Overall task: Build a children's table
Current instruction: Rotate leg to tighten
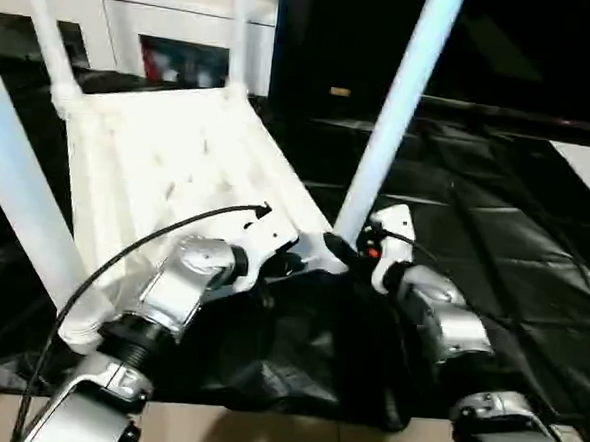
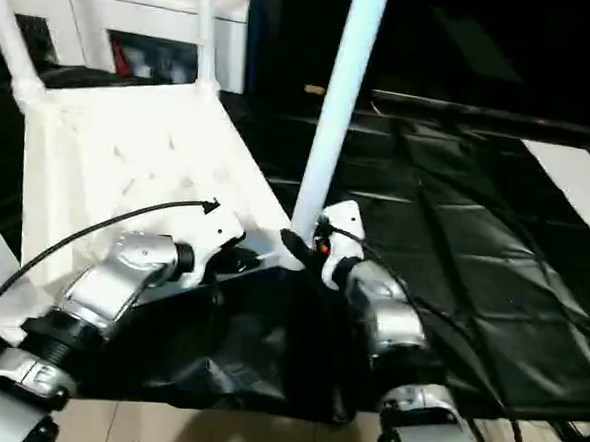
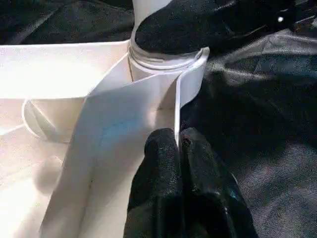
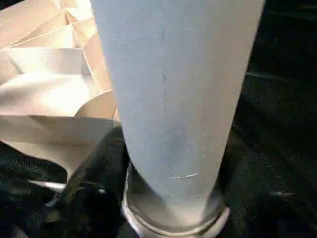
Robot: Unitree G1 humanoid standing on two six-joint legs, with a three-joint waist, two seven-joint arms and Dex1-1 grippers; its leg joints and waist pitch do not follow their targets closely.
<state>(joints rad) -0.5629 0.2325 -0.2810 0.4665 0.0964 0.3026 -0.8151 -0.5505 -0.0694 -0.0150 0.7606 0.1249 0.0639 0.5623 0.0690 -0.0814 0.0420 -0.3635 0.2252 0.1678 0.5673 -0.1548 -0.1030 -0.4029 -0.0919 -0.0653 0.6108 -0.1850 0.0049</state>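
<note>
A: Status, nearest first. Left tool (image 3: 181, 148)?

B: Fingers pinched together on the thin wall at the near edge of the table top (image 1: 168, 163), just left of the near right corner socket (image 3: 166, 57). Top lies underside up on black sheeting (image 1: 494, 243); ribs visible.

A: Right tool (image 1: 348, 252)?

B: Sits at the base of the near right leg (image 1: 398, 97), where the leg meets that socket. A black finger wraps the leg's foot in the left wrist view. Fingers on the leg, I judge, but how tightly closed I cannot tell.

A: Leg seated?

B: Stands upright in the socket, collar at the rim. Whether it is fully home cannot be read.

A: Other corners?

B: Near left leg (image 1: 21, 194) up. Far left leg (image 1: 46, 30) and far right leg (image 1: 237, 27) up too. All four corners populated.

A: Remaining?

B: My judgement: finish seating the near right leg, let go, turn the table onto its legs. White cabinet (image 1: 137, 21) stands beyond, not part of the job.
</note>
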